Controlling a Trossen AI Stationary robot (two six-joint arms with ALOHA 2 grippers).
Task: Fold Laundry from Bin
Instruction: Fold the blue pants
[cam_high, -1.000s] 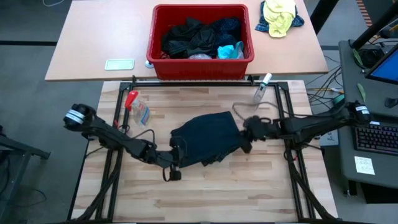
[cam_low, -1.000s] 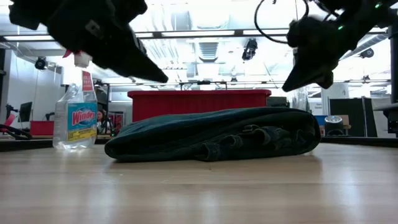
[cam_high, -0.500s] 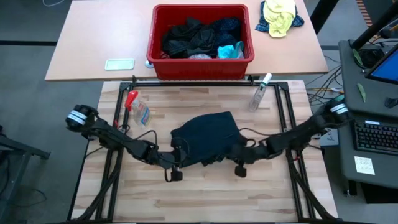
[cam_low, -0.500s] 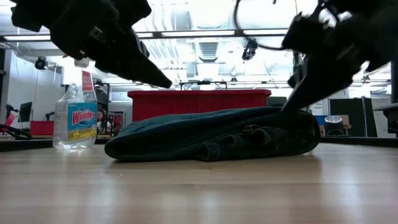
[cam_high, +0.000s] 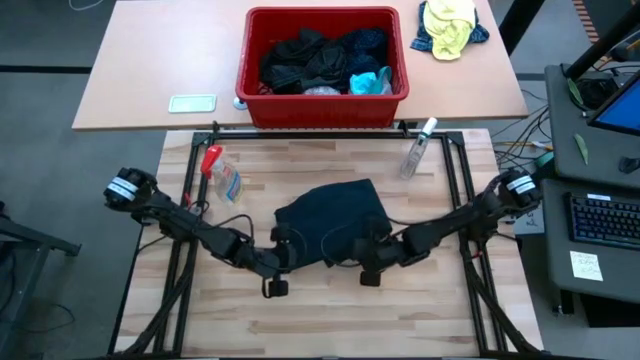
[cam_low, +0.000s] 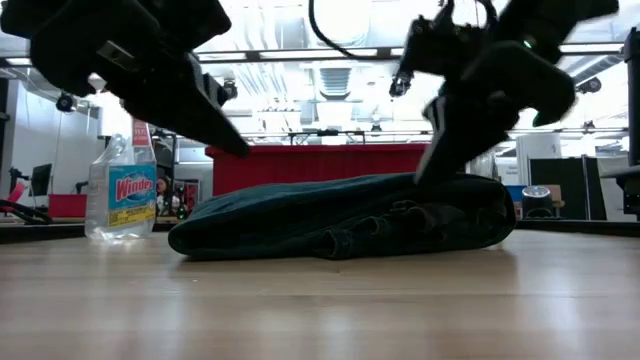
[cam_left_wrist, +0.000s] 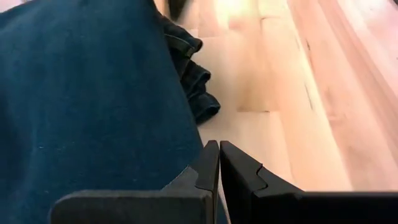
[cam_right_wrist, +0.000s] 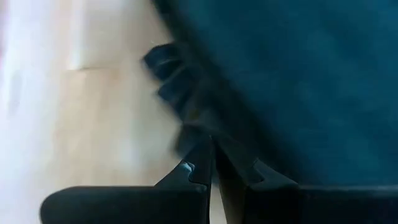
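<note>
High view: dark navy garment (cam_high: 333, 226) lies folded flat on wooden table (cam_high: 330, 320), approx. mid-table, well apart from red bin (cam_high: 322, 105), which sits on a separate tan table (cam_high: 140, 90) past the wooden one. Bin holds the rest of the laundry (cam_high: 320, 62): black and dark grey pieces w/ a turquoise bit (cam_high: 368, 82) at one corner. Yellow-and-blue cloth bundle (cam_high: 449, 26) lies just beside bin on tan table, on the right arm's side. Flat pale card (cam_high: 192, 103) on bin's other side.

Left gripper (cam_high: 281, 262) at the garment's near edge on the left arm's side, fingers pressed together, nothing between them; left wrist view shows the closed tips (cam_left_wrist: 219, 163) over bare wood right at the cloth's hem. Right gripper (cam_high: 370, 257) at garment's near edge on the opposite side, fingers also closed, empty; right wrist view has tips at the crumpled hem, contact w/ cloth can't be told.

Spray bottle (cam_low: 121, 190) w/ red trigger, label reads "Windex", lies btwn garment and bin on the left arm's side. Second clear spray bottle (cam_high: 418, 147) btwn garment and bin on the right arm's side, label unreadable.
</note>
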